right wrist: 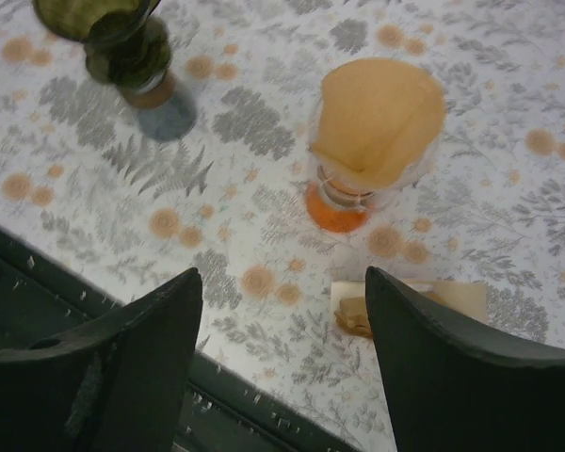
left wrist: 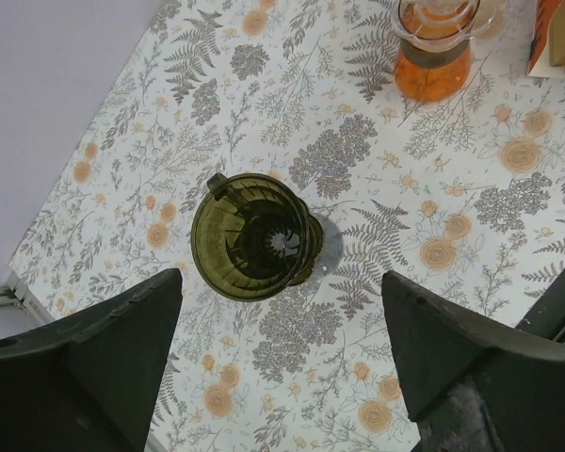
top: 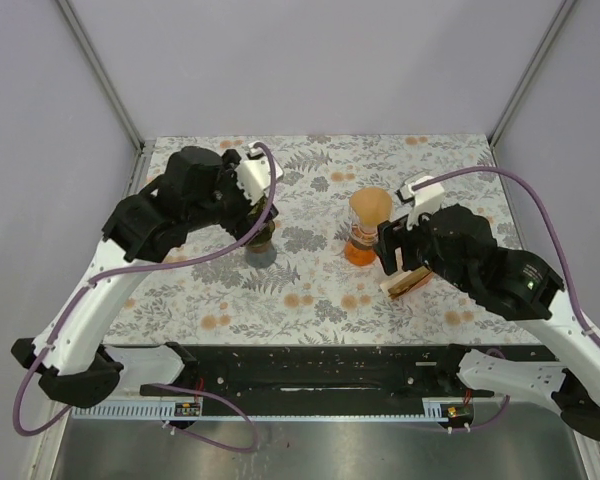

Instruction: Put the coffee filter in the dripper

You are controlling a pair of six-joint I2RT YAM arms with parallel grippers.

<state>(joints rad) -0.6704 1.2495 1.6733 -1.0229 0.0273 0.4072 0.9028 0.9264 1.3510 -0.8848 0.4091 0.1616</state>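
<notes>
A brown paper coffee filter sits open in the top of a clear glass dripper with an orange base; it also shows in the top view. A dark green glass dripper stands empty on the floral cloth, left of it. My left gripper is open and empty, hovering above the green dripper. My right gripper is open and empty, above the cloth just in front of the orange-based dripper. In the top view the left gripper and the right gripper flank the two drippers.
A pack of brown filters lies on the cloth to the right front of the orange-based dripper, also in the top view. The table's black front rail runs along the near edge. Grey walls close in the sides and back.
</notes>
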